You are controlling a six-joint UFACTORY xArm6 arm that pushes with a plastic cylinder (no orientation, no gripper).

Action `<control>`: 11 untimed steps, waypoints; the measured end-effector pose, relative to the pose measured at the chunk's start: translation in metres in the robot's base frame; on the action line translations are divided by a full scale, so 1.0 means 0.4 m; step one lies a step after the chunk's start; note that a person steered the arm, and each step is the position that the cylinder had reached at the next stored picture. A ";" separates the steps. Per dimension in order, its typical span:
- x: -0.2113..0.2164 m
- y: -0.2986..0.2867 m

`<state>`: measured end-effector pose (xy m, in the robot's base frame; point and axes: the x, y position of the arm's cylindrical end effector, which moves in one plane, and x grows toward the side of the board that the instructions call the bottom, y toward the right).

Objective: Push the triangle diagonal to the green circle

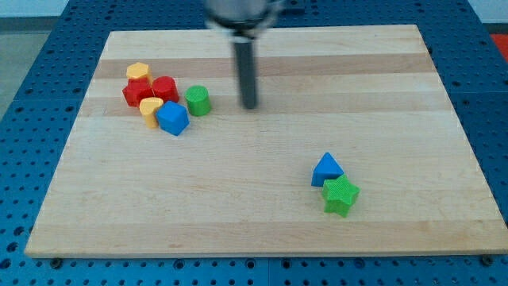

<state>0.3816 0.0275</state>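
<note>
A blue triangle (327, 169) lies at the view's lower right, touching a green star (340, 195) just below it. A green circle block (198, 101) stands at the view's upper left, at the right end of a cluster. My tip (250, 106) moves just over the board a little to the right of the green circle, apart from it, and well up and left of the blue triangle. The rod rises straight up from the tip to the view's top.
The cluster at the upper left holds a yellow block (138, 72), two red blocks (136, 92) (164, 88), another yellow block (151, 110) and a blue block (172, 118). The wooden board (262, 230) lies on a blue perforated surface (24, 119).
</note>
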 end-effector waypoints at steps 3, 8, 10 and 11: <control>0.379 0.324; 0.427 0.038; 0.380 -0.305; 0.450 -0.231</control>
